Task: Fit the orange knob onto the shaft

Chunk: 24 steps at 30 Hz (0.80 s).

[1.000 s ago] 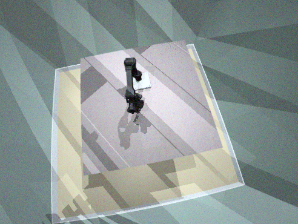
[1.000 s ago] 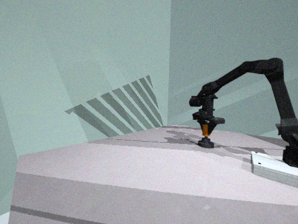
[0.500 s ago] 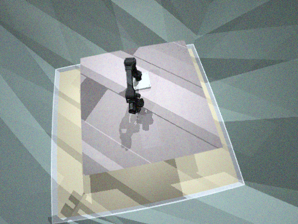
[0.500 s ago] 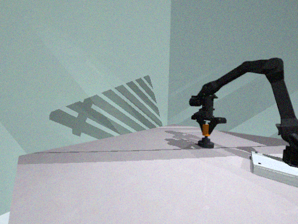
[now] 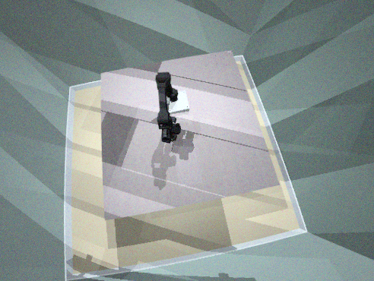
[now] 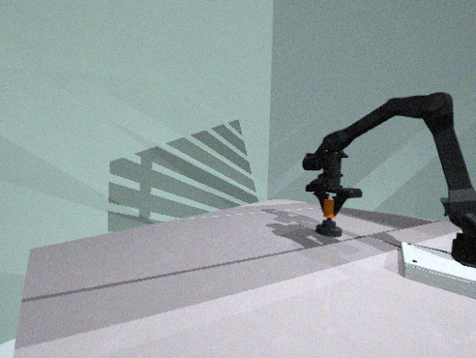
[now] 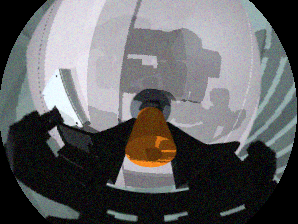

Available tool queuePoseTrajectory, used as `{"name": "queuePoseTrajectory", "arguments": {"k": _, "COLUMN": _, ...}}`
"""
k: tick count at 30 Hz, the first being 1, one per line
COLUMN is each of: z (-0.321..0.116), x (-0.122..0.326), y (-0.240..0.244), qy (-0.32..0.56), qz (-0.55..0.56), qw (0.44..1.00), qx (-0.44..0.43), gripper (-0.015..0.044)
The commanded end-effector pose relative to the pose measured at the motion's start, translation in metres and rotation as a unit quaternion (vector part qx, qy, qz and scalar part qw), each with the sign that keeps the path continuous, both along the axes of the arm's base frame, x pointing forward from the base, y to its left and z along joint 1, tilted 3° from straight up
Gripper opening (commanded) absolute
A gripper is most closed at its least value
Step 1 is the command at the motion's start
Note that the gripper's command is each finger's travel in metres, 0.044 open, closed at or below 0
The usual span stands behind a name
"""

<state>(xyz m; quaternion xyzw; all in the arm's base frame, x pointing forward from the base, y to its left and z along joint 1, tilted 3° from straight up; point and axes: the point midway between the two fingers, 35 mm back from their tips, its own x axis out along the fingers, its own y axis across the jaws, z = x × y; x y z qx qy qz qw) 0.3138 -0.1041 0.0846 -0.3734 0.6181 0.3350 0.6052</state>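
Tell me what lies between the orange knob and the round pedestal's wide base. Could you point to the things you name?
Just the dark raised middle of the pedestal [image 6: 329, 231] [image 7: 136, 107], below the orange knob [image 6: 329, 208] [image 7: 150, 150]; the exterior view shows it.

Behind the table, two pale grey-green walls meet at an upright corner just right of twelve o'clock in the exterior view; the wall on the left is lighter than the wall on the right. Low on the lighter one, toward nine o'clock, lies a slatted shadow, dark bars split by bright slanting strips. Seen from above, the table's mauve-grey top is crossed by bands of light and shade, above a cream surface with a whitish border. Angular green-grey patches surround it.
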Motion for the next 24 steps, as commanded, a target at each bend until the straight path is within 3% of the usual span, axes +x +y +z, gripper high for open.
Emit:
{"name": "queuePoseTrajectory", "arguments": {"k": 1, "z": -0.0003, "x": 0.0008, "y": -0.0007, "qy": -0.001, "qz": 0.002, "qw": 1.000, "qx": -0.001, "gripper": 0.0000}}
{"name": "queuePoseTrajectory", "arguments": {"k": 8, "z": 0.0048, "x": 0.0015, "y": -0.0005, "qy": -0.001, "qz": 0.007, "qw": 1.000, "qx": -0.001, "gripper": 0.0000}}
{"name": "queuePoseTrajectory", "arguments": {"k": 15, "z": 0.0021, "x": 0.0007, "y": -0.0002, "qy": 0.005, "qz": 0.106, "qw": 0.994, "qx": -0.002, "gripper": 0.0000}}
{"name": "queuePoseTrajectory", "arguments": {"k": 24, "z": 0.0001, "x": -0.0004, "y": -0.0001, "qy": 0.005, "qz": 0.106, "qw": 0.994, "qx": -0.002, "gripper": 0.0000}}
